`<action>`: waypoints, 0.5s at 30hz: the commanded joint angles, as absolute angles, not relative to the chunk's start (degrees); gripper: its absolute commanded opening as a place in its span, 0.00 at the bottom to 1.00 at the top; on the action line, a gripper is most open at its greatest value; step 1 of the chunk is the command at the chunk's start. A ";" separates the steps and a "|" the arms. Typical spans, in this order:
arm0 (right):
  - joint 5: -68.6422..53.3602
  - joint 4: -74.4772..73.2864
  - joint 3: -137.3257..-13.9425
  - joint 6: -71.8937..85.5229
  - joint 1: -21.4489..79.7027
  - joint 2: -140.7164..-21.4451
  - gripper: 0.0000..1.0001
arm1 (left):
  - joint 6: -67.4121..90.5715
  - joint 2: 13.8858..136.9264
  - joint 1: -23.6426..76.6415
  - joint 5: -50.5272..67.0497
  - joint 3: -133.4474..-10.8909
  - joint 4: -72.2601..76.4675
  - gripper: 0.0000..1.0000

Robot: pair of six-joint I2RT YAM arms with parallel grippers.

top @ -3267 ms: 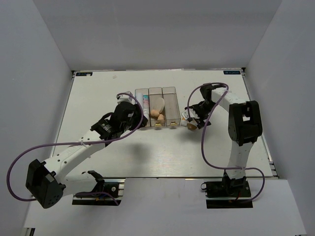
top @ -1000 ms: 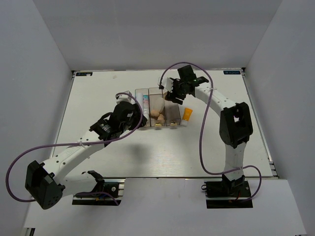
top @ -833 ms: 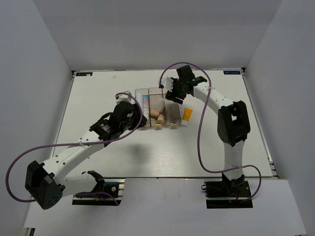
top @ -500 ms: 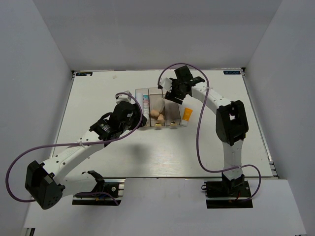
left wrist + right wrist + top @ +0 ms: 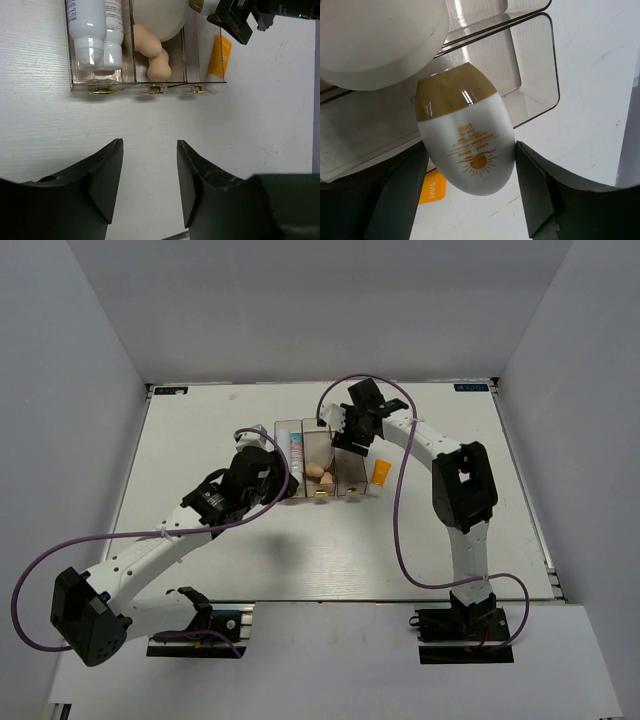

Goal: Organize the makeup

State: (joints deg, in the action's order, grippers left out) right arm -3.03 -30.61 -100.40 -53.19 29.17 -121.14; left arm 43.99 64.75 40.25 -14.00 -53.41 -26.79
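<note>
On my right wrist feed, the right gripper (image 5: 469, 167) is clamped on a white bottle (image 5: 465, 132) with a gold cap and a sun print, one finger pressed on each flank. The bottle hangs in the air over the far end of the clear tray (image 5: 530, 70), with its cap over the right compartment.

The left gripper (image 5: 148, 167) hovers over the bare table (image 5: 260, 150) just on the near side of the tray. Its fingers are apart with nothing between them.

In the tray I see two white tubes (image 5: 95, 30) lying in the left compartment. The round puff (image 5: 157, 15) and two beige sponges (image 5: 147, 42) are in the middle one. The orange tube (image 5: 219, 55) lies flat on the table just beside the tray's right wall.
</note>
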 commanded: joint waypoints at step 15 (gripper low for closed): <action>-6.32 -30.41 -102.04 -50.90 28.66 -115.94 0.84 | 40.18 65.03 40.43 -8.89 -55.54 -22.16 0.58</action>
State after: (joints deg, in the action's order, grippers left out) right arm -4.32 -30.57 -100.40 -52.71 29.19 -120.88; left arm 42.85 64.90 40.25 -12.53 -53.41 -25.67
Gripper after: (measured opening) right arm 0.845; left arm 0.575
